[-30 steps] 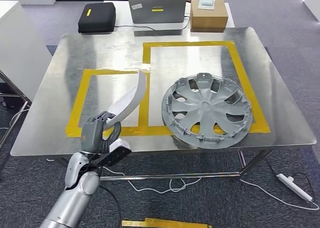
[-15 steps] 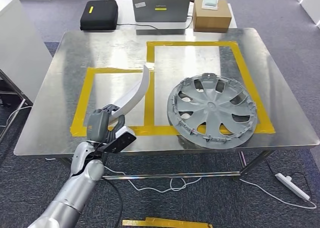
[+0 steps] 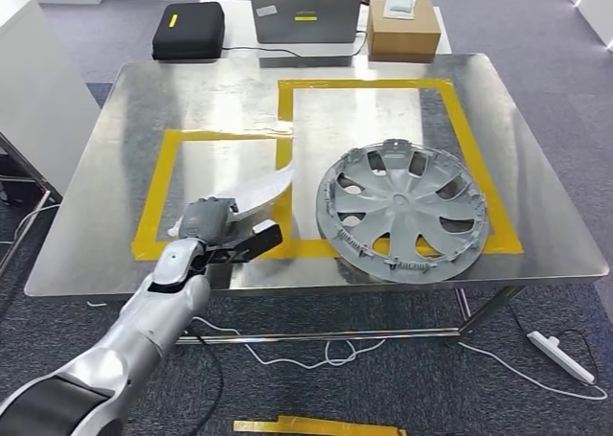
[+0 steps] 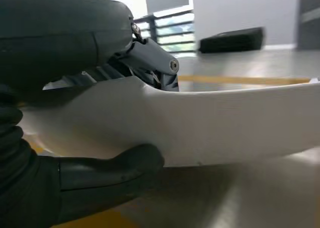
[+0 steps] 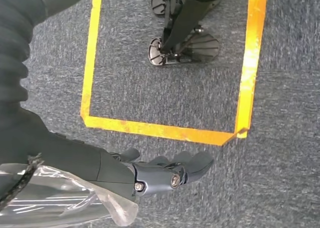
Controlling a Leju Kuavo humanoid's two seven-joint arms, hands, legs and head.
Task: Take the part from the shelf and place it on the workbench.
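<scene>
One white part [image 3: 263, 189] in the left hand [image 3: 210, 227], fingers wrapped around its near end, long curved blade reaching out low over the bench [image 3: 108, 168] toward the right. It sits over the left tape box [image 3: 155, 182], tip near the yellow strip shared with the right tape box [image 3: 463, 134]. The left wrist view shows the thumb [image 4: 109, 175] under the part and darker fingers [image 4: 151, 55] over it — a firm grasp. Whether the part touches the metal yet, cannot tell.

Step in hand looks like the set-down. To do it well: lower until the underside rests flat on the bench, keep the whole piece inside the left box, tip off the tape, then loosen the fingers slowly so it doesn't rock (the curved shape may roll). Keep clear of the hubcap [image 3: 401, 211], which lies just right of the tip and overhangs its box's near edge.

Right hand [image 5: 166, 173] hangs over grey carpet, holding nothing, fingers fairly straight and close together.

Counts, left to right: one black case [image 3: 188, 30], one part, two tape boxes, one laptop [image 3: 305, 10], one hubcap, one carton [image 3: 402, 29] — all but the part, tape boxes and hubcap sit beyond the bench.
</scene>
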